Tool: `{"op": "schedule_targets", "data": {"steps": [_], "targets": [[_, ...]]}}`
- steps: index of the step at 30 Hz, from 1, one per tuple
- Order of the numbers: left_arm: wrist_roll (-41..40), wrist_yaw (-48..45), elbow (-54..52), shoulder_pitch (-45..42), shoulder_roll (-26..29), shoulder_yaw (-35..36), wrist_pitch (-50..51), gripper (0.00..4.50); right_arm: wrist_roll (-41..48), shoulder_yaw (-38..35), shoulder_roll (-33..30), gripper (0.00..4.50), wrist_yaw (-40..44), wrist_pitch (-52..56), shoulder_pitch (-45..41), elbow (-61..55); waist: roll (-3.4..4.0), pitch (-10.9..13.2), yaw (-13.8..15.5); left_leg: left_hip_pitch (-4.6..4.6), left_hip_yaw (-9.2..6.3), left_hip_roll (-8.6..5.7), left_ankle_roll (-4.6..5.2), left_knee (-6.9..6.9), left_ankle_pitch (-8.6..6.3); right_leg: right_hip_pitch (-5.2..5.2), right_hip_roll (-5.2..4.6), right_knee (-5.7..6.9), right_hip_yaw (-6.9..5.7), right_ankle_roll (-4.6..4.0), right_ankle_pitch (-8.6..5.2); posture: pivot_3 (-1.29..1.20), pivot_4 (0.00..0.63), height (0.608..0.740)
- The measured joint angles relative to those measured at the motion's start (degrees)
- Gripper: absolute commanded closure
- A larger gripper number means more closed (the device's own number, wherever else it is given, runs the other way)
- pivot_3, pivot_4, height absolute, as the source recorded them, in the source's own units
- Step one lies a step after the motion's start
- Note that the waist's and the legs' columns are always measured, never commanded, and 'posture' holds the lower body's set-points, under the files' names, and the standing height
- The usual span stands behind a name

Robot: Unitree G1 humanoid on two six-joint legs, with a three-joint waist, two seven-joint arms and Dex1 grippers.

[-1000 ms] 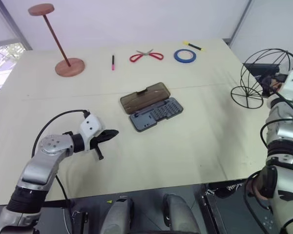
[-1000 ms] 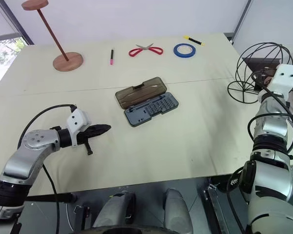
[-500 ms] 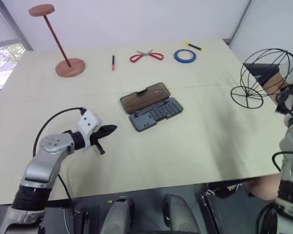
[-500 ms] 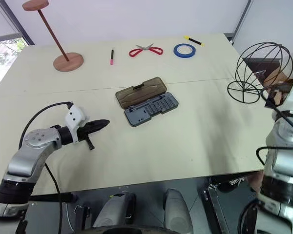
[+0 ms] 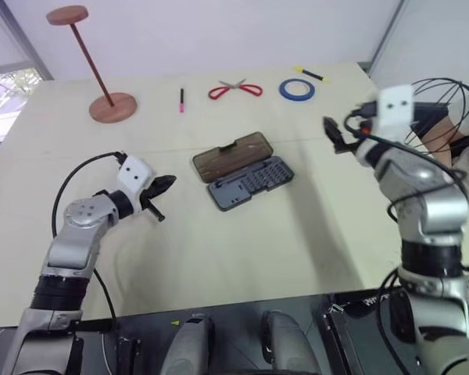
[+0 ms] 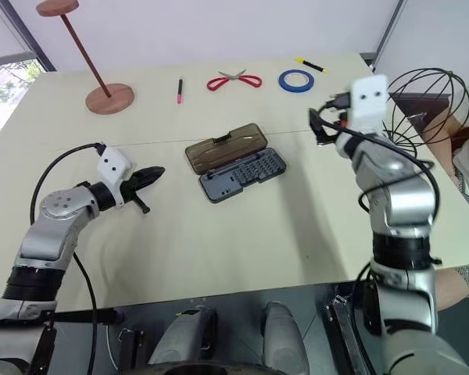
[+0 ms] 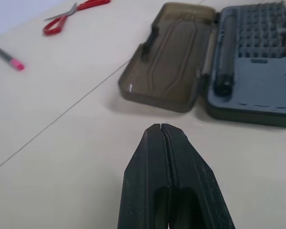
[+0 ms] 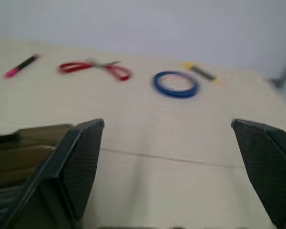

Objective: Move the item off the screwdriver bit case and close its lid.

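Left eye view: wire globe cage (image 5: pixel 445 109) standing at the right edge of the frame on the table (image 5: pixel 313 226), well apart from the screwdriver bit case (image 5: pixel 243 180) lying at centre, so the first half of the task looking done. Smoky brown lid (image 5: pixel 232 156) lying flat open beside the blue-grey tray, closing not yet done. Left gripper (image 5: pixel 162 185) hovering left of the case, fingers pressed together and holding nothing; right gripper (image 5: pixel 334 133) hanging above the table at upper right, spread wide and empty. Right eye view: showing the same layout, case open at centre, cage at far right behind the right arm. Left wrist view: closed fingers (image 7: pixel 169 186) pointing toward the lid (image 7: pixel 174 62), near but not touching, tray of bits at upper right. Right wrist view: wide fingers (image 8: pixel 81 162) framing bare table, blue tape ring (image 8: pixel 175 84) and red scissors (image 8: pixel 93 68) in the upper half, edge of the lid at lower left. Judging what is left: swinging the lid over the tray and latching it.
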Motion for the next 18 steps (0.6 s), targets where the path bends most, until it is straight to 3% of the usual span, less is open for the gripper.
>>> {"op": "schedule_targets", "data": {"steps": [7, 18], "targets": [[1.1, 2.2, -0.7, 2.7, 1.0, 2.2, -1.4, 4.5, -6.1, 9.5, 3.3, 0.04, 9.0, -7.8, -15.9, 27.6, 0.01, 0.0, -0.4, -0.03, 0.07, -0.01, 0.01, -0.09, -0.01, -0.15, -0.01, 0.05, 0.03, 0.01, 0.02, 0.0, 0.15, 0.74], [1.2, 5.2, -5.9, 9.0, 1.0, 4.1, -1.2, 4.5, -13.4, 13.9, 10.9, 0.04, 13.6, -15.7, -26.0, 53.8, 0.02, 0.0, -0.3, -0.05, 0.04, -0.03, -0.02, -0.16, 0.0, -0.23, -0.03, 0.08, 0.03, -0.02, 0.03, 0.0, 0.15, 0.74]]}}
